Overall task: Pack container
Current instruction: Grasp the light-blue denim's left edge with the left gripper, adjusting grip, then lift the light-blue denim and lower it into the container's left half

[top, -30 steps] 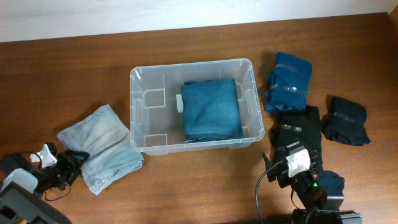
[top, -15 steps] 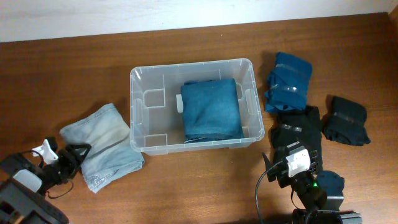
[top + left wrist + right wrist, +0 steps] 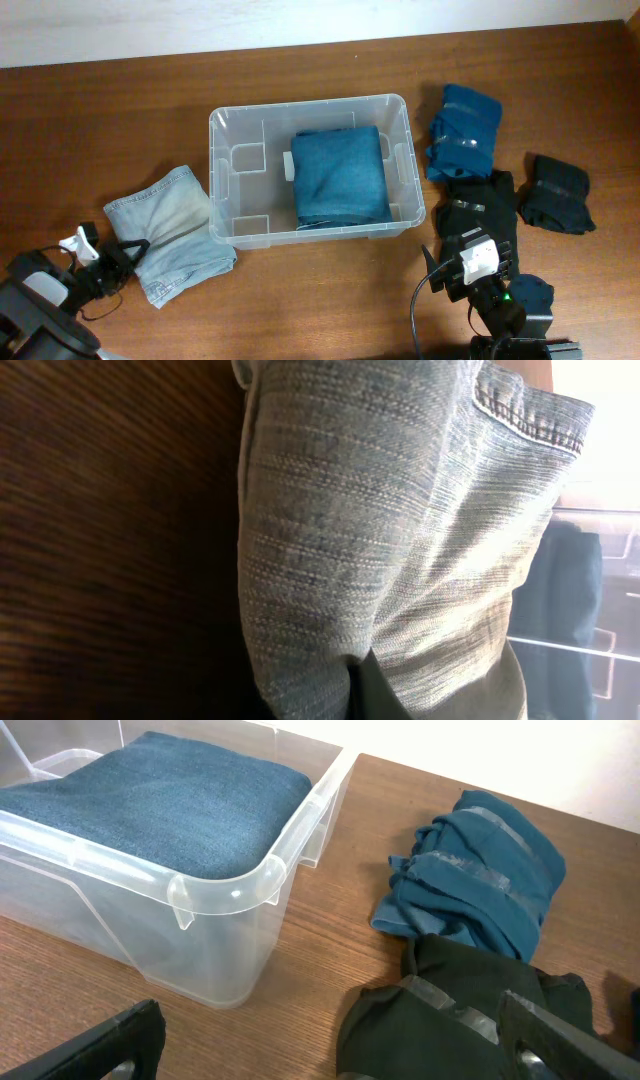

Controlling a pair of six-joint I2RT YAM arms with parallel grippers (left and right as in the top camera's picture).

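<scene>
I am working over the tabletop [image 3: 120, 120], and the container [image 3: 250, 185] is sitting at its middle, upright with the open top facing up. Its long axis is running left to right in the overhead view, parallel to the far edge. A folded dark-blue denim piece [image 3: 340, 175] is already lying in its right half, while the left half is showing bare floor.

The light denim piece [image 3: 170, 235] is lying just left of the container, its near corner touching the wall. It is now sitting slightly closer to the container than a second ago. Three darker folded garments [image 3: 480, 205] are waiting on the right.

My left tool [image 3: 122, 256] has just snapped closed at the light denim's left edge. The wrist view is filling with that cloth, so I am judging it pinched and ready to lift. My right tool [image 3: 335, 1055] is hanging wide apart above the black garment, holding nothing.
</scene>
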